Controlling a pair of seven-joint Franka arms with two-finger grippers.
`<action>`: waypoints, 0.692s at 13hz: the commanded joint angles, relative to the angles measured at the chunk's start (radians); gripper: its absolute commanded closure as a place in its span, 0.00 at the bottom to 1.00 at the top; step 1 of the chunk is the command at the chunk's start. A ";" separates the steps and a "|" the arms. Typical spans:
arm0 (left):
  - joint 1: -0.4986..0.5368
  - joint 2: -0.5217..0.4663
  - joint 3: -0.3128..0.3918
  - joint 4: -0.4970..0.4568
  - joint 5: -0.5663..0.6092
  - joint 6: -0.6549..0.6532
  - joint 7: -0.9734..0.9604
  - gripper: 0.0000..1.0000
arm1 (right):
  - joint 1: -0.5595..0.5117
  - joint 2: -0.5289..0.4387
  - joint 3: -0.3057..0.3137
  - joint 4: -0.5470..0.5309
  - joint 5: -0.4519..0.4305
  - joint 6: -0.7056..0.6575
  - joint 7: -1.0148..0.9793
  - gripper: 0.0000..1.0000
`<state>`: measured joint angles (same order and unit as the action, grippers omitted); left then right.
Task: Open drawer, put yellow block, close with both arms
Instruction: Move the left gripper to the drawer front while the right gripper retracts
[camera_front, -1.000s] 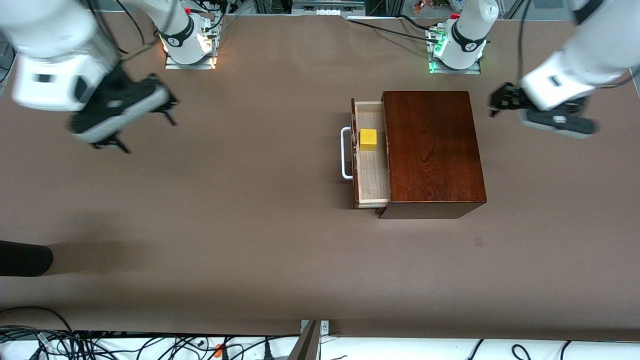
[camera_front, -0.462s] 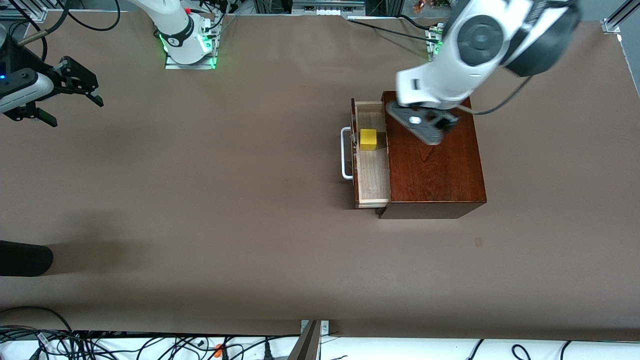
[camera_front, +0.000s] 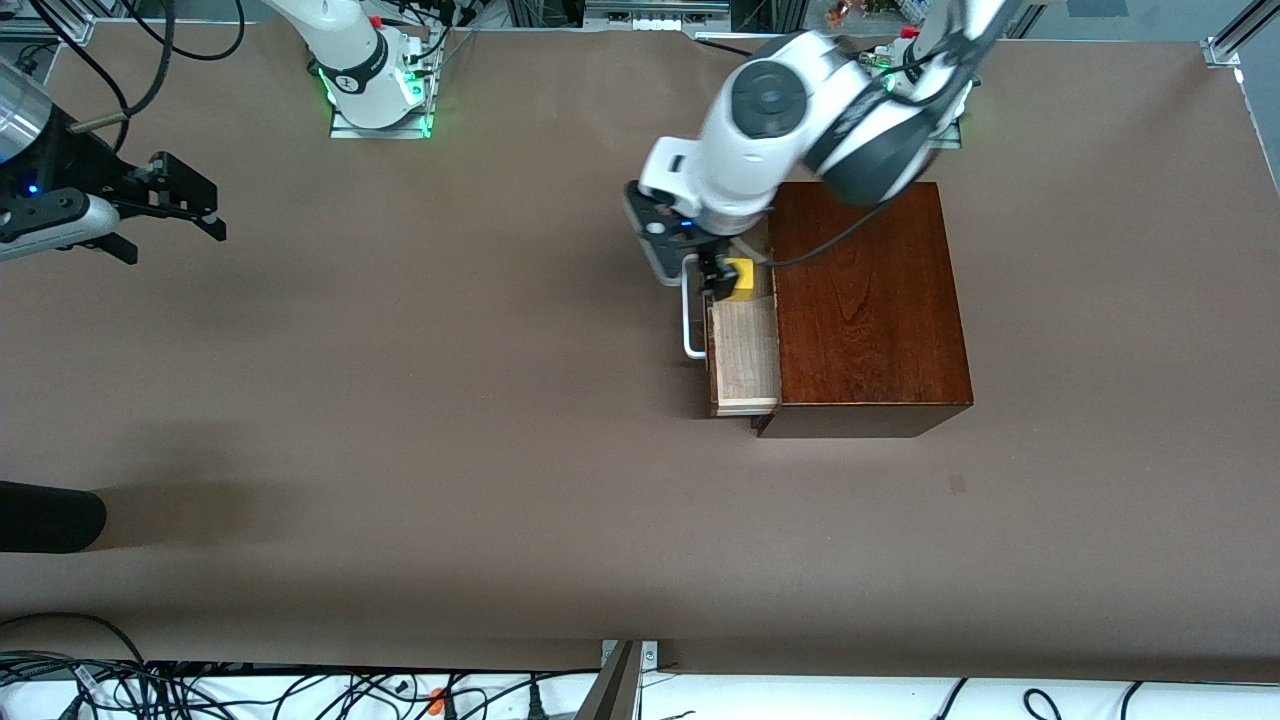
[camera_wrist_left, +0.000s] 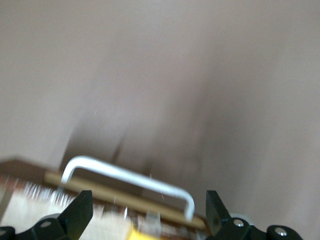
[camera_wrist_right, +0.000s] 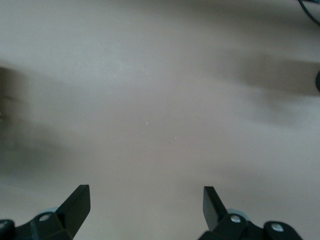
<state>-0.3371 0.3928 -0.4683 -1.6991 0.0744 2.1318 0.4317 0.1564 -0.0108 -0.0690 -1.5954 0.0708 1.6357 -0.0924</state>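
The dark-brown wooden box stands toward the left arm's end of the table. Its drawer is pulled partly out, with the white handle facing the right arm's end. The yellow block lies in the pale tray, partly hidden by my left gripper. My left gripper is open and hangs over the drawer front beside the block. In the left wrist view the handle and a bit of the block show between the open gripper. My right gripper waits open and empty over bare table.
A black object lies at the right arm's end of the table, nearer the front camera. Cables run along the near table edge. The arm bases stand at the far edge. Brown tabletop spreads between the grippers.
My left arm has swung from over the box's top to over the drawer front, beside the yellow block. My right gripper has shifted slightly. The block and drawer have not moved.
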 joint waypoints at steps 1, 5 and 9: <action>-0.039 0.113 0.002 0.041 0.109 0.085 0.119 0.00 | -0.024 0.002 0.018 -0.008 0.006 -0.014 0.103 0.00; -0.063 0.176 0.003 0.013 0.174 0.143 0.218 0.00 | -0.032 0.028 0.012 0.011 -0.035 -0.005 0.102 0.00; -0.030 0.169 0.007 -0.017 0.196 0.073 0.297 0.00 | -0.032 0.028 0.009 0.037 -0.081 -0.014 0.097 0.00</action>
<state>-0.3865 0.5765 -0.4567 -1.7054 0.2437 2.2537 0.6891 0.1336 0.0180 -0.0693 -1.5914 0.0209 1.6365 -0.0059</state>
